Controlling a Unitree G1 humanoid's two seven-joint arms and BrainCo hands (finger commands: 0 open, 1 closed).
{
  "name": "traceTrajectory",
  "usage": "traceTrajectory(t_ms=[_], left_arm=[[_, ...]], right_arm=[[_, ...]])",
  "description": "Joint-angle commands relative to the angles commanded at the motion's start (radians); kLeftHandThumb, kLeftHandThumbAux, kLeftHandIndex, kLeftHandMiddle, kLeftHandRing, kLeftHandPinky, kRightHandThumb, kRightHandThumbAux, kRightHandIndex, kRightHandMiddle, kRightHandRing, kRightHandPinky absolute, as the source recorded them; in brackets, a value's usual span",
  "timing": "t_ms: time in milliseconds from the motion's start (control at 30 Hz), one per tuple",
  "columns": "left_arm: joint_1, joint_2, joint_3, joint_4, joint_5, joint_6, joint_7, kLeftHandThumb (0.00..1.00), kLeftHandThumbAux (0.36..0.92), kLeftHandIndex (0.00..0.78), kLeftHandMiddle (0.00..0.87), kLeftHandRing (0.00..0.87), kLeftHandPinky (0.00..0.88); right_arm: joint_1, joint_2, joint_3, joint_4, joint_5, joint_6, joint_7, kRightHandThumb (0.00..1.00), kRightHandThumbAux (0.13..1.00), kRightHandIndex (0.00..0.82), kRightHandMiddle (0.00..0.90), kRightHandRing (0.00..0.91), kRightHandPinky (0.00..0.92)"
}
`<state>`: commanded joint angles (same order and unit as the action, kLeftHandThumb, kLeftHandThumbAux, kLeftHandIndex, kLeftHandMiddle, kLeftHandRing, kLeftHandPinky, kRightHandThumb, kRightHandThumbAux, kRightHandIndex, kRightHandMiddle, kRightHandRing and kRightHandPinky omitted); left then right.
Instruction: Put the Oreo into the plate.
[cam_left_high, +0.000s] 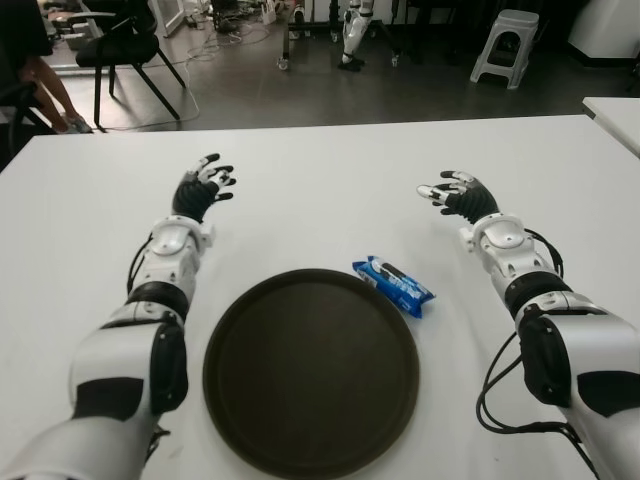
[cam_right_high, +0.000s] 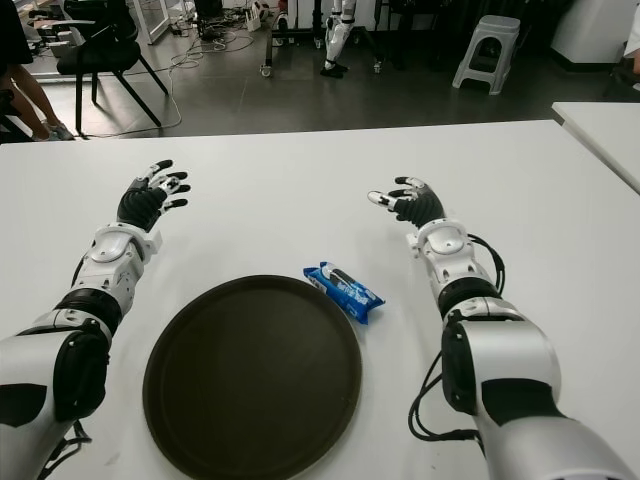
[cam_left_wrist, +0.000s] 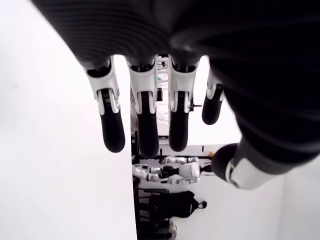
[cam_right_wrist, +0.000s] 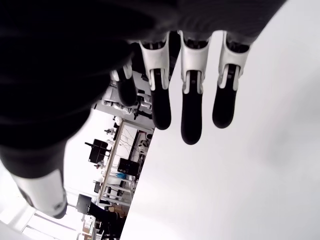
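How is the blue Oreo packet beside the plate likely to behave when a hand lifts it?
The Oreo packet looks small and flat, so probably light. Its glossy wrapper may be slippery and crinkle. Lying flat on the table, it is unlikely to roll; the biscuits inside could break if squeezed.

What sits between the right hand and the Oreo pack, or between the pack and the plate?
Nothing visible. The right hand, open and empty, is beyond the Oreo pack with only bare white table between. The pack lies right at the plate's far right rim. The left hand is off to the left.
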<state>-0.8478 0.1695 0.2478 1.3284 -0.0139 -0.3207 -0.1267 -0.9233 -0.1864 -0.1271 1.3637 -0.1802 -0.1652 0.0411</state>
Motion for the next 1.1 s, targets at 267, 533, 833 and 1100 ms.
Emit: traceTrajectory(t_ms=[267,533,833,1100], left_arm=[[0.001,0.003,0.002,0.001,0.001,0.001,0.001,0.155,0.664,0.153,0.244,0.247,0.281],[-0.008,0.005,0.005,0.001,0.004,0.001,0.037,0.151,0.655,0.157,0.240,0.238,0.257],[-0.018,0.009,0.002,0.000,0.006,0.004,0.032,0.151,0.642,0.166,0.251,0.246,0.263],[-0.014,0.043,0.009,0.009,0.005,0.043,0.025,0.123,0.659,0.173,0.264,0.262,0.291]], right_arm=[[-0.009,0.001,-0.007,-0.003,0.007,-0.010,0.023,0.089,0.611,0.169,0.286,0.329,0.370],[-0.019,-0.020,-0.013,-0.010,0.015,-0.046,0.045,0.096,0.598,0.169,0.288,0.332,0.370],[0.004,-0.067,-0.029,-0.007,0.028,-0.061,0.041,0.066,0.590,0.191,0.306,0.337,0.362],[0.014,-0.090,-0.059,-0.004,0.046,-0.045,0.027,0.068,0.592,0.210,0.305,0.329,0.347]])
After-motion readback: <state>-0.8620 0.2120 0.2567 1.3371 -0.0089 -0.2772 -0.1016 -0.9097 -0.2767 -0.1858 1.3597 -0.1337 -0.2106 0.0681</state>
